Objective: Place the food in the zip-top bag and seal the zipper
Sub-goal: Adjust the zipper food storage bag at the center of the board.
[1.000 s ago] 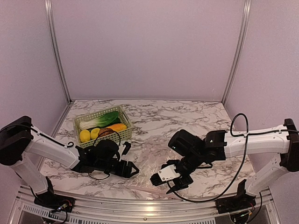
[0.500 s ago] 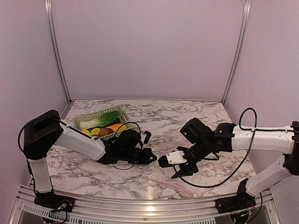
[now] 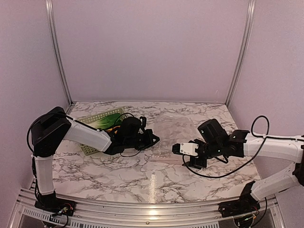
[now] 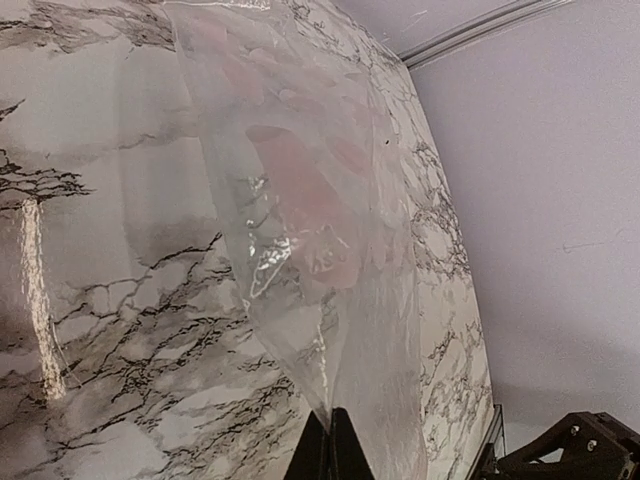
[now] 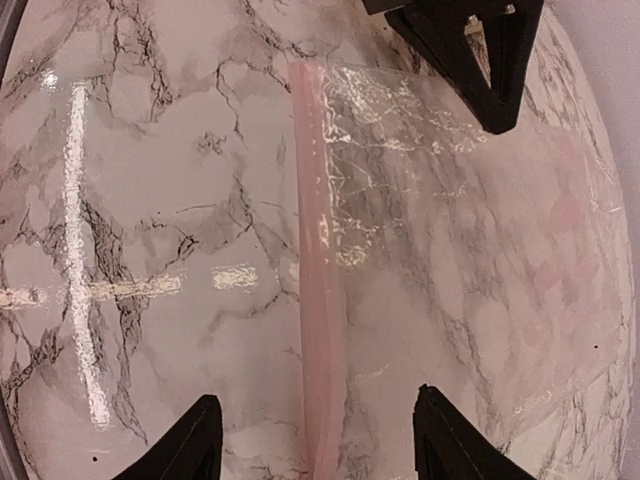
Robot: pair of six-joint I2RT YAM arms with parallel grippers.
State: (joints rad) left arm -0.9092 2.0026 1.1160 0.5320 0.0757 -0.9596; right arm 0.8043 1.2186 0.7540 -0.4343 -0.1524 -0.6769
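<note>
Both arms have swung away from the near edge toward the middle of the tabletop (image 3: 118,178). The left fingers (image 4: 316,455), near-left 1.0 s ago, now sit right of the basket (image 3: 89,149), pinched on the zip-top bag (image 3: 173,132). The bag, flat by the near edge 0.5 s ago, now lies mid-tabletop between both arms. The right fingers (image 5: 196,446) have moved too, spread either side of the zipper (image 5: 320,330). The left arm now hides the 2 lemons.
</note>
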